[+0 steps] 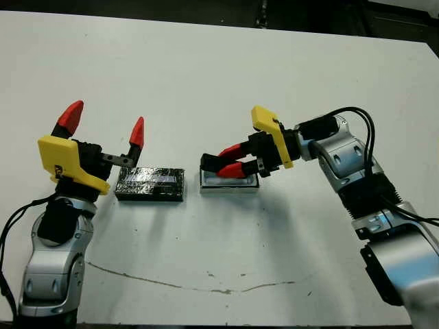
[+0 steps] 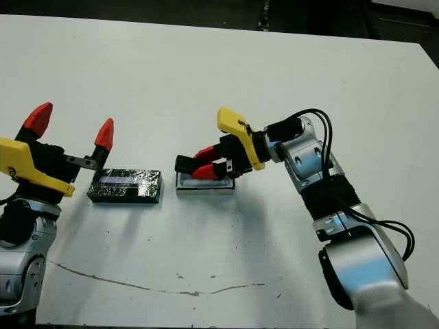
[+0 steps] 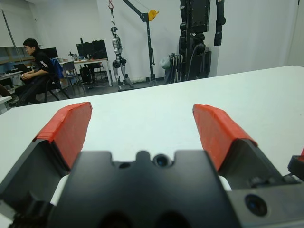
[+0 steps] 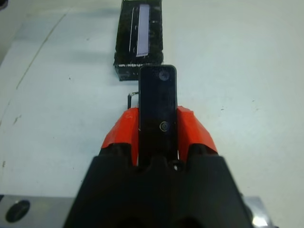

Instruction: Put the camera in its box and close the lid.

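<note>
No readable text, label or number anywhere.

white table (image 1: 206, 68) | seated person (image 3: 35, 71) | background stands (image 3: 199, 33), possibly robots

Bare table (image 1: 206, 68) lies all around; only the lid (image 1: 150, 184) and the box (image 1: 230, 182) stand near together at the middle

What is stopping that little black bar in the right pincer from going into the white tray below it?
Nothing visible. The right pincer grips the camera just above the box, whose hollow looks free. The lid lies apart on the table, beside the open left pincer.
</note>
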You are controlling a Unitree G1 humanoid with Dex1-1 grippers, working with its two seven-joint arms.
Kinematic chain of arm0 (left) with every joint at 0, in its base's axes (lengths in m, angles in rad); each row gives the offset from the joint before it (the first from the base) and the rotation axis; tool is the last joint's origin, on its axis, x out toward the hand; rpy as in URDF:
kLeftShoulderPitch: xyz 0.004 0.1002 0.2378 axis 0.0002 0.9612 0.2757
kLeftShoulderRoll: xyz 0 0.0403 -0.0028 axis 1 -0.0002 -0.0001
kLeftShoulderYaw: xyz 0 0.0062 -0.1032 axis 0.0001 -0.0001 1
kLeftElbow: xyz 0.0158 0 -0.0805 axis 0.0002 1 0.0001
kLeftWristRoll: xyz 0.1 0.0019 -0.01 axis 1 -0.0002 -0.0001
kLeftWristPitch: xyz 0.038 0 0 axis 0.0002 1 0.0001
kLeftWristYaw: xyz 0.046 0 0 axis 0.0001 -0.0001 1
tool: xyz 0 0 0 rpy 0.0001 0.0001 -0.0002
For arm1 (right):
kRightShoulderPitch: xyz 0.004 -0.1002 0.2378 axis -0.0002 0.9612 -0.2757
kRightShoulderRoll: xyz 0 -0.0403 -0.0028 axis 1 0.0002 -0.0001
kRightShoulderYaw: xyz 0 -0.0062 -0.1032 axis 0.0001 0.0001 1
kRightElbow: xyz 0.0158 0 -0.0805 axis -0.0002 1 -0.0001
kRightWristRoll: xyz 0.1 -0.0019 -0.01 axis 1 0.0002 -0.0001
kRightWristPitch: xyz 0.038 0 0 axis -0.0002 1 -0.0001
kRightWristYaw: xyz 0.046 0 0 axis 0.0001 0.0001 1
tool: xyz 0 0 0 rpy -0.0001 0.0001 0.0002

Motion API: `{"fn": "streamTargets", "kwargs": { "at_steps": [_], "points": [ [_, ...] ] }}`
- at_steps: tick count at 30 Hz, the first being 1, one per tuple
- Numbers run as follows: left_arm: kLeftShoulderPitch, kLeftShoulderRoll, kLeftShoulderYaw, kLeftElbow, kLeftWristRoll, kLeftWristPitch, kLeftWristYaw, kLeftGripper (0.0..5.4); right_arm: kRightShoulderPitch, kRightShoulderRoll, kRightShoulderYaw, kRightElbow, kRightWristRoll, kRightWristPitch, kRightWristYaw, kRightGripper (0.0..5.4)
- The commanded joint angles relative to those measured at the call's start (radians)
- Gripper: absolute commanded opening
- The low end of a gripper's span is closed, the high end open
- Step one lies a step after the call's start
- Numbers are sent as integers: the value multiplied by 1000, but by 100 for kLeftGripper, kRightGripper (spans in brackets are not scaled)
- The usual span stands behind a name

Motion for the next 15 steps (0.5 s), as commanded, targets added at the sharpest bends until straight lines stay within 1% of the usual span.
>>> {"fn": "streamTargets", "kwargs": {
  "at_steps": [1, 5, 15],
  "points": [
    [17, 3, -1, 0, -4, 4, -4, 540, 25, -21, 7, -6, -20, 1, -11, 167],
    [19, 4, -2, -3, 1, 6, -1, 540, 27, -23, 4, -1, -17, 1, -1, 167],
    [19, 2, -1, 0, -1, 0, -3, 540, 30, -39, 12, -5, -28, 57, -3, 167]
  ]
}}
